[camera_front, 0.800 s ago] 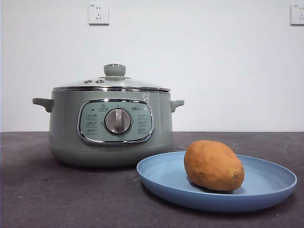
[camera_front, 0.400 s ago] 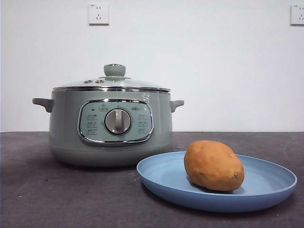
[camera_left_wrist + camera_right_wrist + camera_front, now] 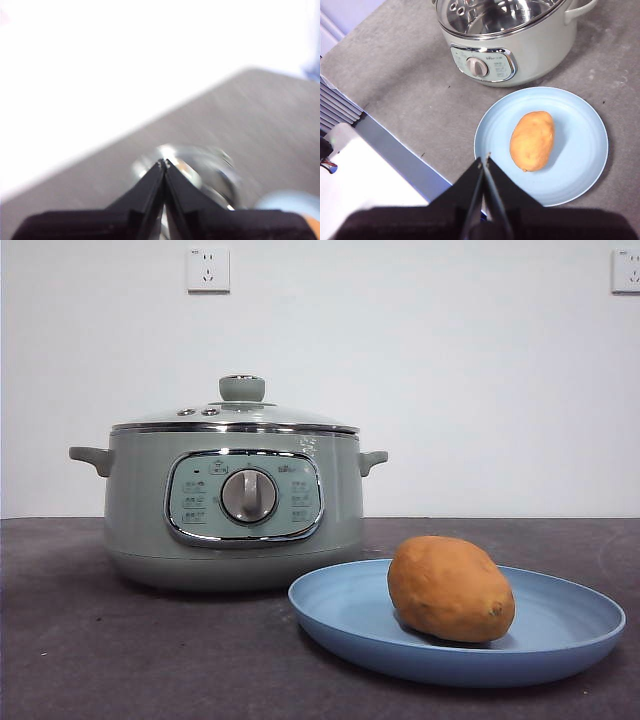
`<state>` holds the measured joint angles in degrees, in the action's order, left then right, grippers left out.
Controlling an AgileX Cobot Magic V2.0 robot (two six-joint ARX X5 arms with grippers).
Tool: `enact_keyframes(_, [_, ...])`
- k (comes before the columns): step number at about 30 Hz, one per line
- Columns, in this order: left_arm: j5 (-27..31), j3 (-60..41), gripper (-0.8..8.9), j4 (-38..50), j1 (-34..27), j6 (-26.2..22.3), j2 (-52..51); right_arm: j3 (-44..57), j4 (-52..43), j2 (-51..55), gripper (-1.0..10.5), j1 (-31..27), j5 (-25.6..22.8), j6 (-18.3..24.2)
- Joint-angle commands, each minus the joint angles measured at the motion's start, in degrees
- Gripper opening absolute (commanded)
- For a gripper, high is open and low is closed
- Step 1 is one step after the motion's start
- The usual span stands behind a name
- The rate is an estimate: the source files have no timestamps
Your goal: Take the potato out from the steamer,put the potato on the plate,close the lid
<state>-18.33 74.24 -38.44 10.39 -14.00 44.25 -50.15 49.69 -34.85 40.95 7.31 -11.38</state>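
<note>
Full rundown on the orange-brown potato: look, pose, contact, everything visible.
The orange-brown oval potato has matte, faintly speckled skin with a small dark spot near one end. It lies on its side on the shallow matte blue plate, off-centre toward the side nearer the sage-green steamer. Only the plate touches it. No gripper is on it; the right gripper is held well away from the plate, jaws shut.

Sage-green round steamer pot (image 3: 235,530): smooth, satin; chrome-framed panel. Domed glass lid (image 3: 238,415): glossy. Blue shallow plate (image 3: 560,635): matt. Orange-brown potato (image 3: 450,588): matt, speckled.
</note>
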Motion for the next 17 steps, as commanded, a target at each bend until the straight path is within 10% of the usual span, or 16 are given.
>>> enact_keyframes(1, [0.76, -8.11, -0.04, 8.57, -3.45, -0.85, -5.66, -0.02, -0.26, 0.04, 0.0, 0.04, -0.15, -0.33])
enact_keyframes(17, [7.08, -56.65, -0.04, 37.42, -9.77, 6.14, -31.98, -0.02, -0.26, 0.04, 0.0, 0.04, -0.15, -0.33])
